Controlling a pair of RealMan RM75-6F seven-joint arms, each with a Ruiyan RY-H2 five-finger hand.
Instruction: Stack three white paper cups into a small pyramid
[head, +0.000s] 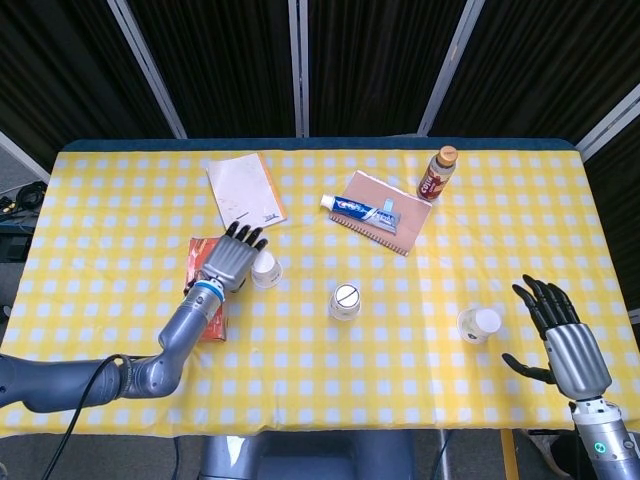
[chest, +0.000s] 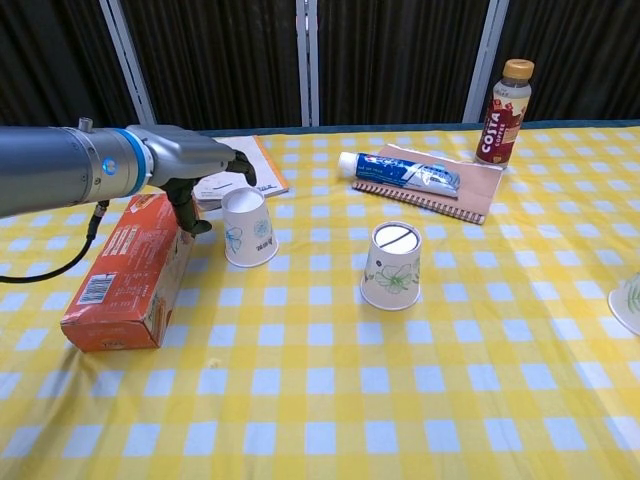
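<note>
The left hand (chest: 190, 165), fingers spread and grasping nothing, sits just beside the upturned paper cup (chest: 248, 228); next, close around it.

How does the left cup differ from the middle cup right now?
Both cups stand straight. The left hand is right beside the left cup, fingers spread; no hand is near the middle cup. The left cup sits next to the orange box; the middle cup stands alone on the cloth. The middle cup's base shows a dark line, the left cup's does not. Both are white, floral-printed and upside down.
</note>
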